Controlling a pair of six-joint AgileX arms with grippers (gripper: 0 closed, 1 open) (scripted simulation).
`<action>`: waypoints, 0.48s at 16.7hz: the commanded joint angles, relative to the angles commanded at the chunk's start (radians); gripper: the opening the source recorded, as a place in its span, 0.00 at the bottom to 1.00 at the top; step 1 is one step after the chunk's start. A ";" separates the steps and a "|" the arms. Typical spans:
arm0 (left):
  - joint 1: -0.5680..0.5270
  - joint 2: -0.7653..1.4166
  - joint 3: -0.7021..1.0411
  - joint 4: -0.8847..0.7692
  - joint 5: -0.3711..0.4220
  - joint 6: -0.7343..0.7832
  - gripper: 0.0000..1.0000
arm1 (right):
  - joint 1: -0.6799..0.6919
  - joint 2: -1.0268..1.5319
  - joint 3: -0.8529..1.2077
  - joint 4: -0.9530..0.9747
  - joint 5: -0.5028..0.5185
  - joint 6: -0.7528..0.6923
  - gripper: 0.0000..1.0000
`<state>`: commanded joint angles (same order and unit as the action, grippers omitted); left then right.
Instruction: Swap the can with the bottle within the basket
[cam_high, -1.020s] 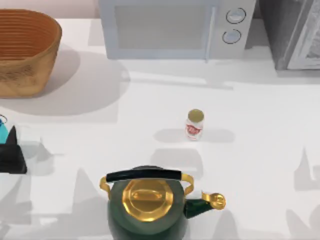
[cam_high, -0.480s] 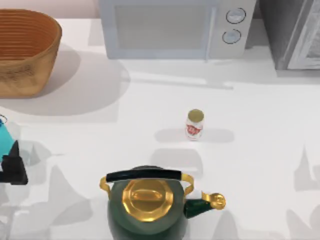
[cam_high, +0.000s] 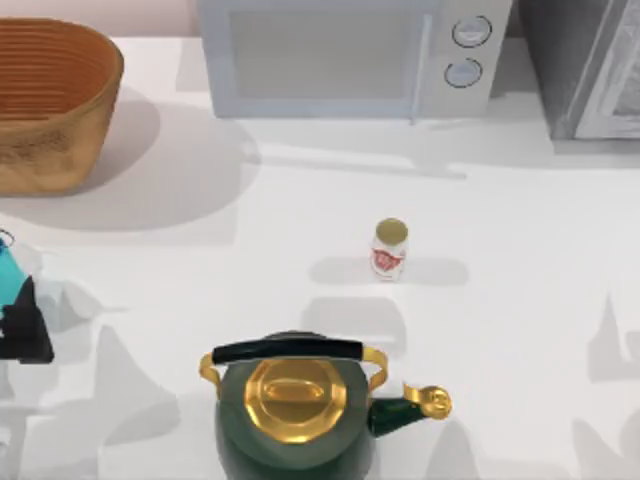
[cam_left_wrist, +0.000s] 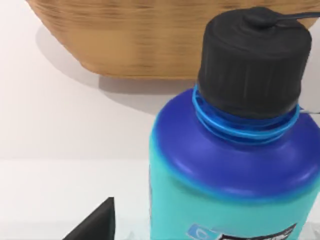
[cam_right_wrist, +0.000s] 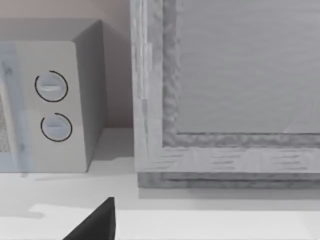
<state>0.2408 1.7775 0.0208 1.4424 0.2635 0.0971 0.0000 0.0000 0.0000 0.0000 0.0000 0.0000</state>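
The can (cam_left_wrist: 235, 165) is teal with a blue shoulder and a black cap. It stands at the table's left edge (cam_high: 5, 270), outside the basket (cam_high: 50, 100), which sits at the back left. My left gripper (cam_high: 25, 325) is just in front of the can and open. One dark finger (cam_left_wrist: 97, 222) shows beside the can with a gap between them. The bottle (cam_high: 389, 250), small and white with a red label and gold cap, stands upright mid-table. A dark finger (cam_right_wrist: 97, 220) of my parked right arm's open gripper faces the back right corner.
A dark green and gold kettle (cam_high: 295, 410) stands at the front centre, close in front of the bottle. A microwave (cam_high: 350, 55) lines the back edge, and a grey cabinet (cam_high: 590, 65) fills the back right.
My left gripper slid a little toward the front edge, then eased slightly back. The bottle, kettle and basket stayed put.
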 joint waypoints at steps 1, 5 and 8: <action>-0.006 0.022 0.021 0.003 -0.006 -0.002 1.00 | 0.000 0.000 0.000 0.000 0.000 0.000 1.00; -0.045 0.146 0.140 0.011 -0.041 -0.014 1.00 | 0.000 0.000 0.000 0.000 0.000 0.000 1.00; -0.066 0.210 0.205 0.012 -0.060 -0.021 1.00 | 0.000 0.000 0.000 0.000 0.000 0.000 1.00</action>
<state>0.1746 1.9875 0.2257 1.4539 0.2031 0.0759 0.0000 0.0000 0.0000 0.0000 0.0000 0.0000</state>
